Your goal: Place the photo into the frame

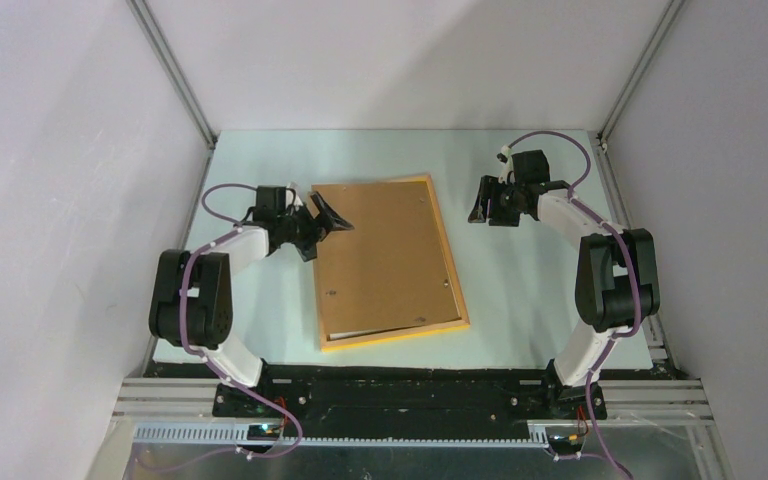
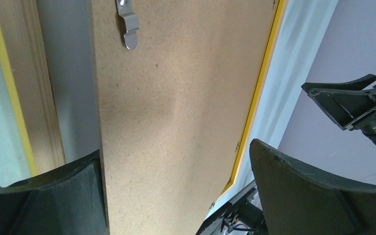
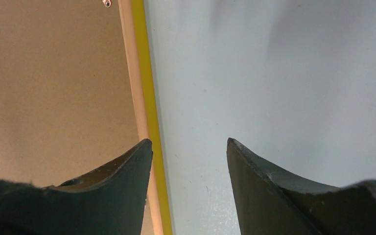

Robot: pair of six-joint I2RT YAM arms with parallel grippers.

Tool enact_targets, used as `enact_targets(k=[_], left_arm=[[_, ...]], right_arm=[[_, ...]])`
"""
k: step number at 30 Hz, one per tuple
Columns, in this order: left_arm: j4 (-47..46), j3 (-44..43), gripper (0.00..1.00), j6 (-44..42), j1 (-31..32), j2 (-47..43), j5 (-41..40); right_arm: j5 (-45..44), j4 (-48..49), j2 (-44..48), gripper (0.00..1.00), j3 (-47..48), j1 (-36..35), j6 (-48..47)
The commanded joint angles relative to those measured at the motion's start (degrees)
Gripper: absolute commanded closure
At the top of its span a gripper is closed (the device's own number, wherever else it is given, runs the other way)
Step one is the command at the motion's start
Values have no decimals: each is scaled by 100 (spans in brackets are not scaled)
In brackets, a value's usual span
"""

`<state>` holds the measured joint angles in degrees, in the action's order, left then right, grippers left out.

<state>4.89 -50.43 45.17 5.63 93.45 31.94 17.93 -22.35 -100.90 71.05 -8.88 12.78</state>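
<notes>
Frame lies on pale table — grey walls around.

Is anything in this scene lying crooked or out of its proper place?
Yes. The plain brown backing board lies askew in the thin yellow-orange wooden frame: in the left wrist view a tapering gap separates it from one rail, while its opposite edge meets the other. It does not look properly seated.

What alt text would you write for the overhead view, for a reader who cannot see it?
A yellow frame lies face down on a pale table, a brown backing board slightly askew in it. The left gripper is open over its far left corner; the right gripper, open, hovers off its right side.
</notes>
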Motion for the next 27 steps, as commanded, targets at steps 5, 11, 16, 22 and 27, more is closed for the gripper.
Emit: enact_targets(k=[5, 11, 16, 22, 27], left_arm=[[342, -562, 0, -381, 77, 63, -13], [576, -654, 0, -532, 73, 33, -184], [698, -602, 0, -665, 71, -76, -417], [766, -498, 0, -768, 74, -180, -549], [834, -419, 0, -894, 75, -387, -765]], right_arm=[[65, 111, 103, 38, -21, 10, -103], [69, 108, 124, 38, -21, 11, -102], [70, 99, 131, 39, -21, 12, -106], [52, 91, 142, 38, -21, 10, -103], [59, 99, 137, 39, -21, 10, -108]])
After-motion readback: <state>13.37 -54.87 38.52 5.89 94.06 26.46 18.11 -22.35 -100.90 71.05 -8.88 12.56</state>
